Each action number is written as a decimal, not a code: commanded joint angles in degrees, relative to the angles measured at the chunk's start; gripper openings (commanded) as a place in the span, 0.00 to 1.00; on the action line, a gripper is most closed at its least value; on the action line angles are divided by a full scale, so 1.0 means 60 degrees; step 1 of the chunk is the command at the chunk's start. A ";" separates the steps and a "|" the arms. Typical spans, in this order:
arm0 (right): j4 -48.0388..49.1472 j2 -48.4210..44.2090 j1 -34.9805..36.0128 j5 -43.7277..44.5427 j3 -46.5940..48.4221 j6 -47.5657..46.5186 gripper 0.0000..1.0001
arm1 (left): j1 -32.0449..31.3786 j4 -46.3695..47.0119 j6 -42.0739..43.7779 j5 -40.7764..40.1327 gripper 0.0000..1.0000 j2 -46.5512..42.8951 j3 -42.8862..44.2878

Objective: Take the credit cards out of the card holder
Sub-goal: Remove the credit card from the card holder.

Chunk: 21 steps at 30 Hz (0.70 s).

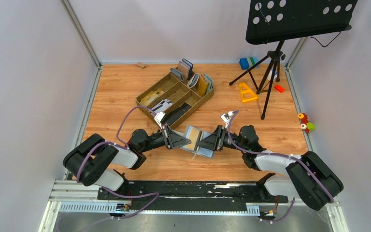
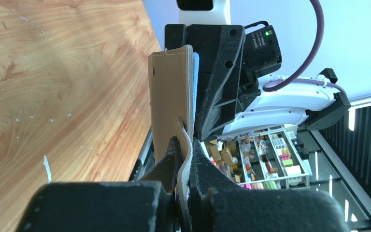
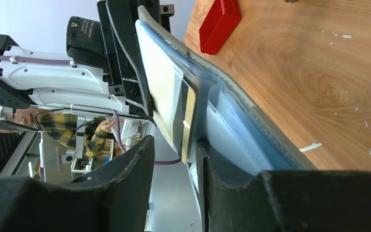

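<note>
The card holder [image 1: 196,139] is held open well above the table between my two grippers, its light blue-grey inside faces up. My left gripper [image 1: 184,140] is shut on the holder's left edge. In the left wrist view the fingers [image 2: 186,145] pinch the tan flap [image 2: 170,96], which stands upright. My right gripper [image 1: 206,141] is at the holder's middle and is open. In the right wrist view the jaws [image 3: 175,142] stand apart around the edge of a tan card [image 3: 189,116], which sticks out of a slot beside a cream card [image 3: 162,82]. One finger [image 3: 212,159] lies against the blue inside face [image 3: 232,121].
A brown compartment tray [image 1: 166,94] with upright wallets [image 1: 193,77] stands behind the grippers. A music stand [image 1: 270,67] is at the back right, with a yellow piece [image 1: 246,92], a red block [image 1: 279,88], a blue block [image 1: 245,63] and small toys [image 1: 305,123] around it.
</note>
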 commanded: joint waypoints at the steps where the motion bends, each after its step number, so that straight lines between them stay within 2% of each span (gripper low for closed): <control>1: 0.0571 0.0586 0.0060 0.0035 0.0244 0.0124 0.35 | -0.0287 0.1277 -0.0181 0.0406 0.00 -0.0153 0.0509; 7: 0.3192 0.1305 0.0086 -0.0173 -0.0089 0.1161 0.22 | -0.0335 0.1193 -0.0124 0.0381 0.00 -0.0230 0.0481; 8: 0.3412 0.1403 0.0080 -0.0207 -0.0098 0.1254 0.18 | -0.0335 0.1118 -0.0079 0.0365 0.00 -0.0228 0.0462; 10: 0.3495 0.1554 0.0081 -0.0274 -0.0072 0.1344 0.03 | -0.0338 0.1016 -0.0009 0.0349 0.01 -0.0257 0.0435; 11: 0.3485 0.1602 0.0083 -0.0284 -0.0102 0.1340 0.00 | -0.0335 0.1013 -0.0006 0.0348 0.07 -0.0272 0.0414; 17: 0.2858 0.1516 0.0068 -0.0157 -0.0288 0.0871 0.00 | -0.0339 0.0887 0.0110 0.0204 0.49 -0.0475 0.0322; 19: 0.2371 0.1281 0.0063 -0.0103 -0.0332 0.0623 0.00 | -0.0335 0.0750 0.0205 0.0149 0.52 -0.0484 0.0281; 21: 0.1747 0.0932 0.0059 -0.0046 -0.0336 0.0319 0.00 | -0.0336 0.0805 0.0226 0.0087 0.51 -0.0471 0.0233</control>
